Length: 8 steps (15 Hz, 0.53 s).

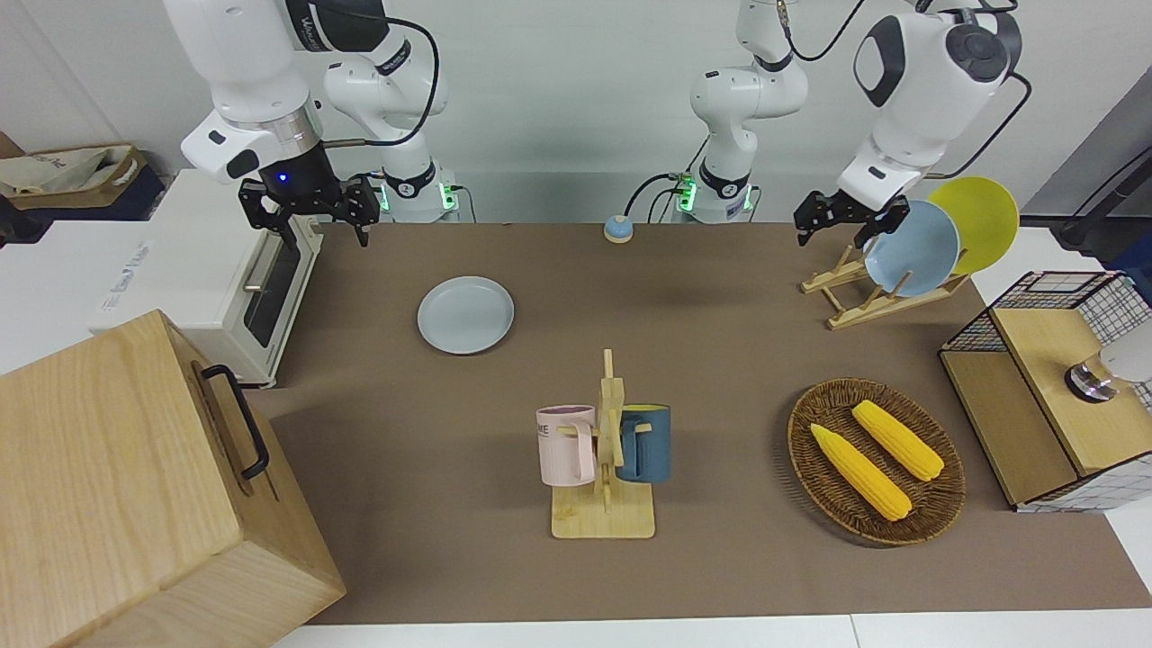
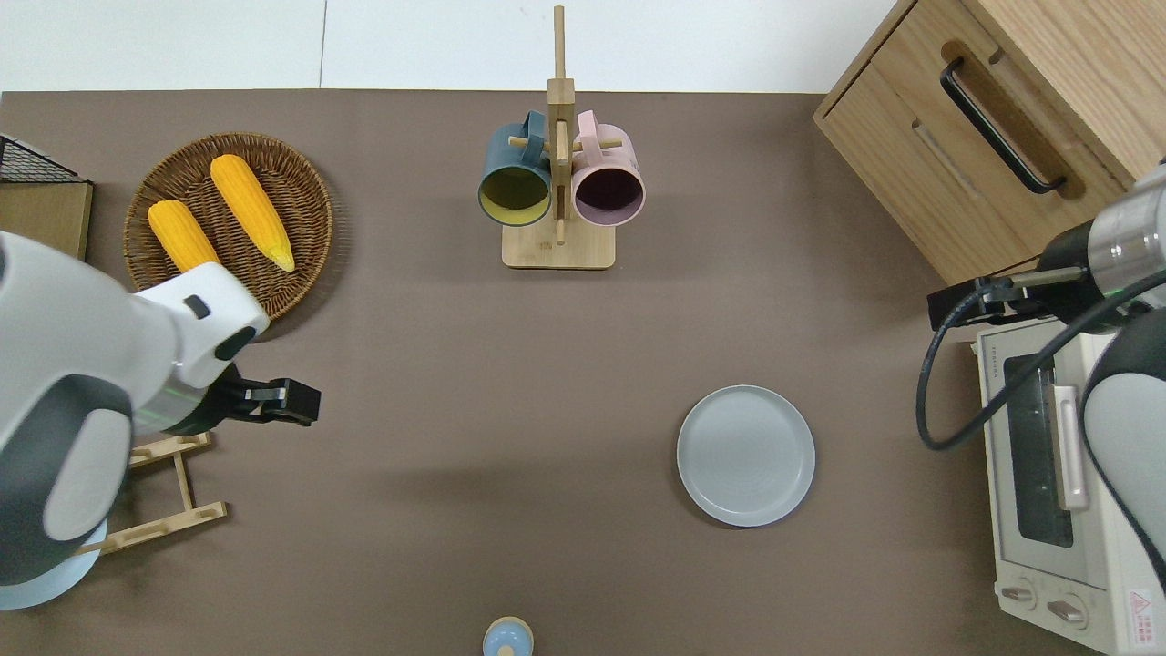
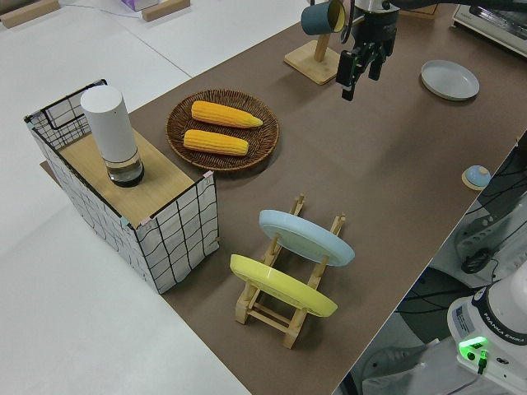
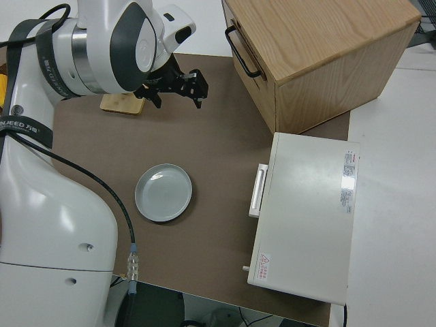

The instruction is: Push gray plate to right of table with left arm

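Table (image 1: 720, 360): brown top, white edges showing, both arms based at the robots' edge.

Wooden cabinet (image 1: 135, 486) with a black handle, at the right arm's end, on the corner farthest from the robots. White toaster oven (image 1: 225, 270) just beside it, nearer to the robots.

Wire-sided box (image 3: 123, 197) at the left arm's end, a white cylinder (image 3: 111, 132) standing upright on its wooden top.

Left arm (image 1: 918, 81): raised, bent at the wrist. Left gripper (image 2: 305, 403) hangs in the air over bare tabletop, near the basket and the plate rack, well apart from the gray plate. Fingers are wide open and hold nothing.

Right arm (image 1: 252, 81): parked. Right gripper (image 1: 310, 211) has its fingers spread wide, nothing between them.

Woven basket (image 1: 877, 463) toward the left arm's end, two ears of corn (image 1: 877, 454) lying side by side in it.

Wooden plate rack (image 1: 864, 288) nearer to the robots than the basket; a sky-blue plate (image 1: 913, 247) and a yellow plate (image 1: 976, 220) lean in it.

Mug stand (image 1: 605, 468) mid-table, farther from the robots than the gray plate; a pink mug (image 1: 565, 445) and a dark blue mug (image 1: 646, 443) hang on it.

Gray plate (image 2: 746, 455): flat on the table, toward the right arm's end, between mid-table and the toaster oven, touching nothing.

Small blue-topped bell (image 1: 617, 229) at the robots' edge, between the two arm bases.
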Available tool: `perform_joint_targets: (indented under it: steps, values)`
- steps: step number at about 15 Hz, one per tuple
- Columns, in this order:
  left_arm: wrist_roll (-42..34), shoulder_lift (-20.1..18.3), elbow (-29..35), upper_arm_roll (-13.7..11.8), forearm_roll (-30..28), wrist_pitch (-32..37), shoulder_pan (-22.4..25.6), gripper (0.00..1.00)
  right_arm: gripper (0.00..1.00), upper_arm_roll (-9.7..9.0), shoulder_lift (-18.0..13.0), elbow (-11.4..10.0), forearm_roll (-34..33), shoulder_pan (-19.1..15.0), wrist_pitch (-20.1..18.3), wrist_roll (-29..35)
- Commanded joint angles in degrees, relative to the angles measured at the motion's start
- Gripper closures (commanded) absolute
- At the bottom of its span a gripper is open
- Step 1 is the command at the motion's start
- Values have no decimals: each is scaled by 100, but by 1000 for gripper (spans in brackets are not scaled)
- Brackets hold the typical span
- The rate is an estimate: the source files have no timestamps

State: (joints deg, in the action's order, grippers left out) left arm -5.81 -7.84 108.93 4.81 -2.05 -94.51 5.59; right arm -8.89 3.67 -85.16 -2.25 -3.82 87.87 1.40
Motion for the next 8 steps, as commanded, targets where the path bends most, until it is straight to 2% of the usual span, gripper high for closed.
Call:
perform_joint_targets:
  steps: [1, 4, 8]
  values:
    - [-228, -94, -100, 64, 29, 12, 214, 7, 17, 1, -33, 8, 40, -4, -59, 27]
    - [-157, -68, -372, 82, 118, -50, 206, 7, 17, 1, -33, 8, 40, -4, -59, 18]
    - [-192, -94, -417, 108, 135, -58, 162, 7, 17, 1, -33, 8, 40, -4, -59, 18]
